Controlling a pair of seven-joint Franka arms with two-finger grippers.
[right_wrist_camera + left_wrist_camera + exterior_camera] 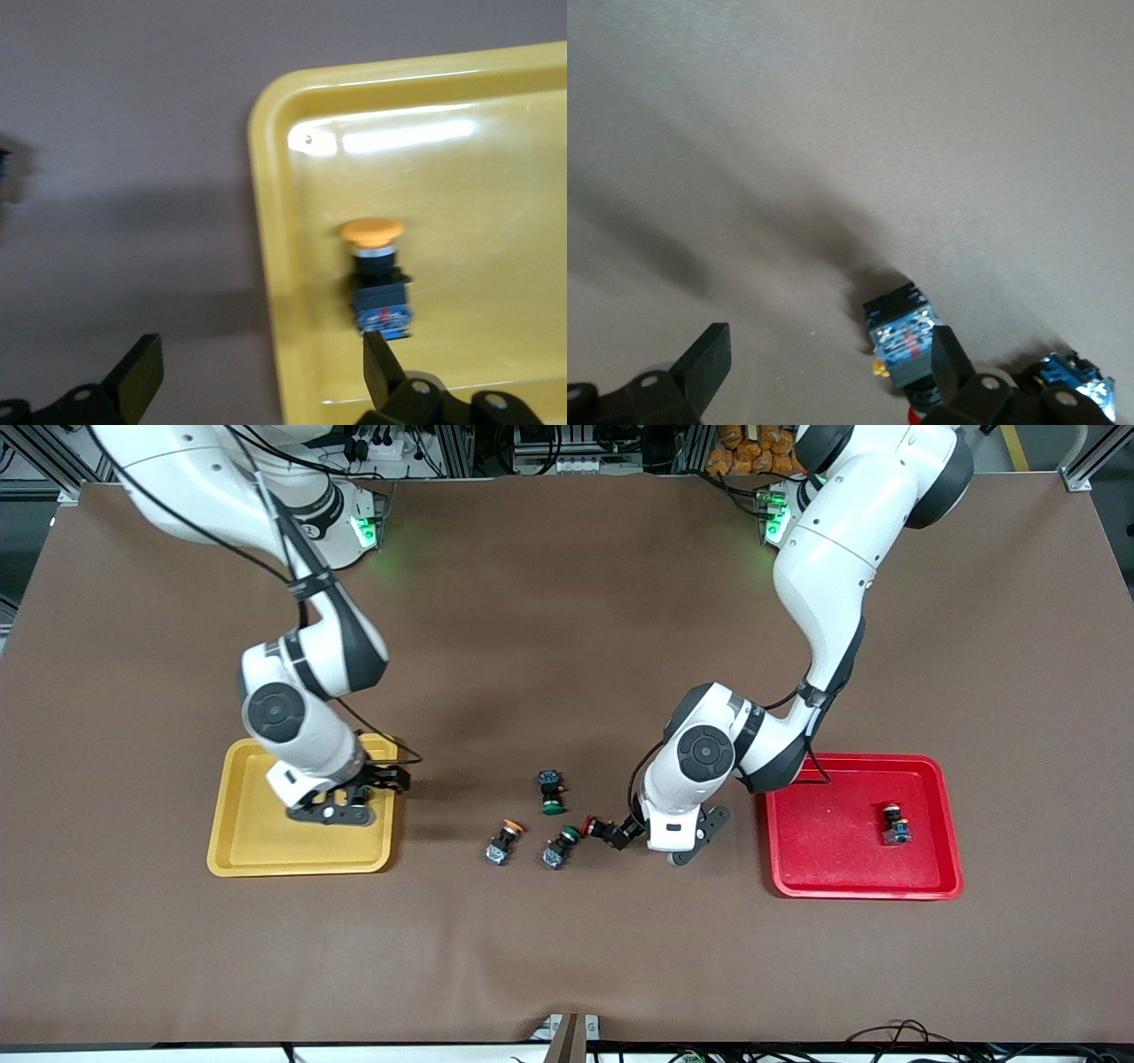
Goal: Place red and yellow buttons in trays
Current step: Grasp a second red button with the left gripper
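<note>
Your right gripper (368, 797) hangs low over the shallow yellow plastic tray (257, 850) at the right arm's end of the table, its fingers (142, 372) spread wide and holding nothing; in the right wrist view a push-button switch with a yellow-orange cap (376, 279) lies on its side in that tray, just beside one fingertip and near the tray's rim. Your left gripper (620, 834) is low over the brown table mat (567, 646), between the loose buttons and the shallow red plastic tray (824, 868), and its fingers (704, 359) are also spread apart. A red-capped push-button switch (599, 829) lies right below its fingertips, and you can see one finger beside its black body in the left wrist view. A second red-capped switch (895, 824) already lies in the red tray. On the mat, another yellow-capped switch (503, 842) lies nearest the yellow tray, with two green-capped switches (560, 847) close by toward the left gripper, one of them farther from the front camera.
</note>
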